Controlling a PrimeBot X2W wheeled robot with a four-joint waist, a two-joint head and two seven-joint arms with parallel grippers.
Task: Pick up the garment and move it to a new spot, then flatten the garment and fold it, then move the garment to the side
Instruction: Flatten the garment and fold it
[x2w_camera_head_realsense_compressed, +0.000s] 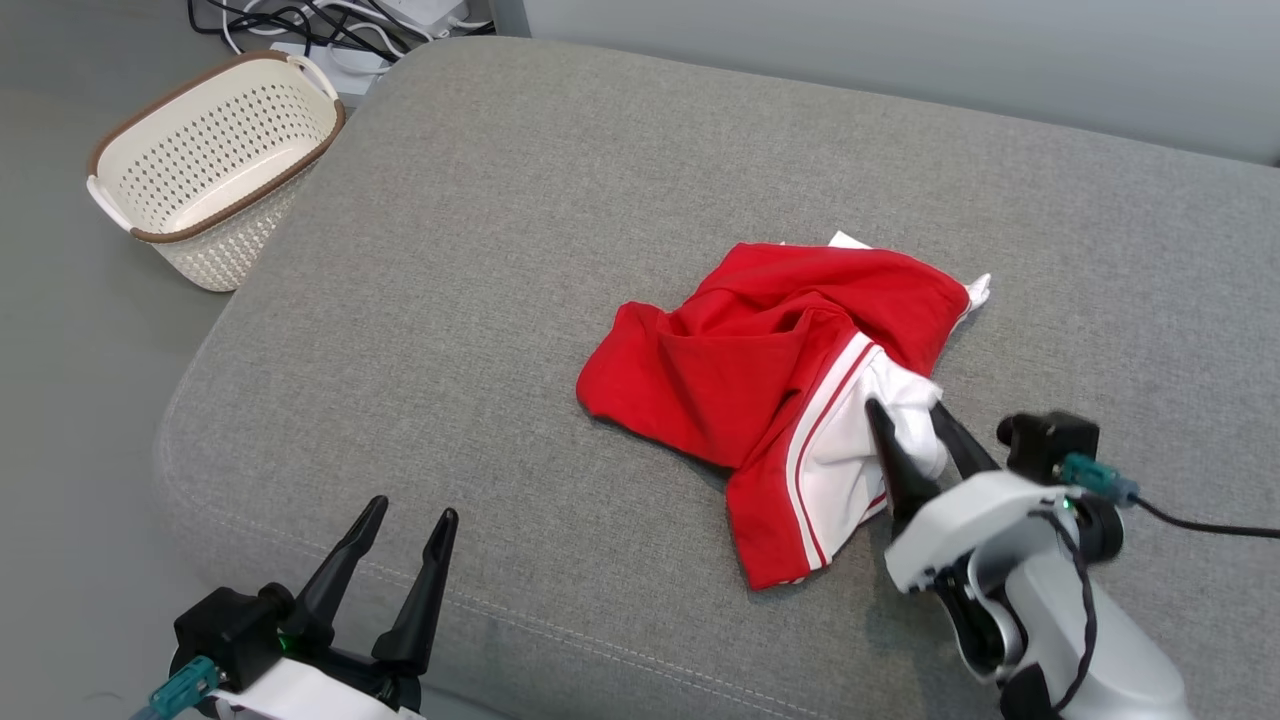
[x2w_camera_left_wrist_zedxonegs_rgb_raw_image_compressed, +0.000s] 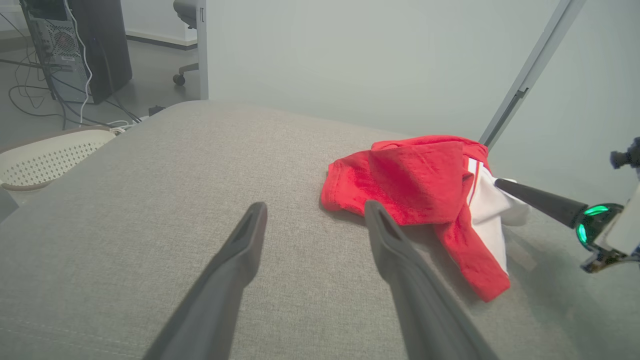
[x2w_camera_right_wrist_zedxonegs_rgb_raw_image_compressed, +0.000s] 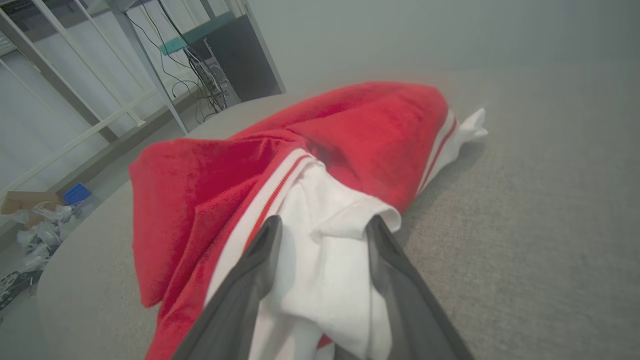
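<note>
Cream basket (x2w_camera_head_realsense_compressed: 232, 255) upper left, beside grey cushion (x2w_camera_head_realsense_compressed: 480, 300). Left gripper (x2w_camera_head_realsense_compressed: 412, 508) lower left, fingers spread, nothing between them. Red-and-white garment (x2w_camera_head_realsense_compressed: 740, 370) crumpled on cushion, right of centre. Right gripper (x2w_camera_head_realsense_compressed: 905, 408) lower right, fingers parted, straddling garment's white fold, not clamped.

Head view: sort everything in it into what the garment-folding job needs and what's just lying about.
For the job: red and white garment; grey cushion it lies on; right hand, open astride the white part; left hand, open, off the cloth.
Lying about: perforated basket; cables on the floor.
</note>
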